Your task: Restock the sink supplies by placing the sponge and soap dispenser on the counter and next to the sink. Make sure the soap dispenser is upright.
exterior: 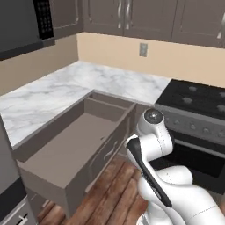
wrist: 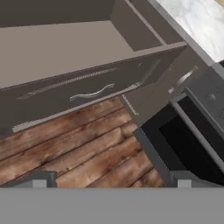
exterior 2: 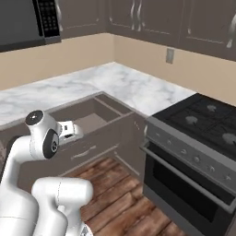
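Judging from how things lie, the restock has barely begun; neither the sponge nor the soap dispenser can be made out anywhere, and no sink is visible either, so where the task's things are cannot be told from here. The counter (exterior: 66, 85) of white marble wraps the corner and carries nothing that I can see; below it a wide drawer (exterior: 66, 145) stands pulled fully out, its grey floor bare as far as the left and right base views reach, though the near inner corners are hidden by the drawer front. The drawer handle (wrist: 92, 93) shows in the hand view, with wooden floor (wrist: 74, 148) beneath and the stove (exterior 2: 198, 138) with its dark oven door just beside the cabinet run. The gripper (wrist: 111, 181) hangs in front of the drawer front, above the floor, its jaws spread wide apart and holding nothing; the two fingertips (wrist: 39, 179) show far apart at the bottom of the hand view. Remaining, by my estimate: locate both items, carry each to the counter by the sink, set the dispenser upright.
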